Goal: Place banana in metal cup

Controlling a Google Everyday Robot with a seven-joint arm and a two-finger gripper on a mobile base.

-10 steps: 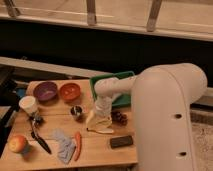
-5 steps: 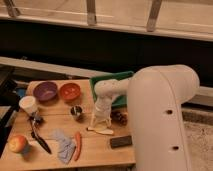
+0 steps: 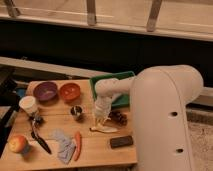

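Note:
The banana (image 3: 104,129) lies flat on the wooden table (image 3: 50,120), pale yellow, right of the metal cup. The metal cup (image 3: 76,111) is small and shiny, standing upright in front of the orange bowl. My gripper (image 3: 101,118) hangs from the white arm just above the banana's left part, its tip close to or touching the banana. The large white arm body fills the right side and hides part of the table.
A purple bowl (image 3: 45,91) and an orange bowl (image 3: 69,91) stand at the back. A white cup (image 3: 28,104) is at the left. A green tray (image 3: 117,87), a dark brown object (image 3: 119,117), a black block (image 3: 121,141), an orange carrot (image 3: 77,145), a grey cloth (image 3: 62,143), an apple (image 3: 18,143) and black tools (image 3: 37,132) also lie about.
The gripper has lowered toward the banana. The banana has shifted slightly right, and the cup has not moved.

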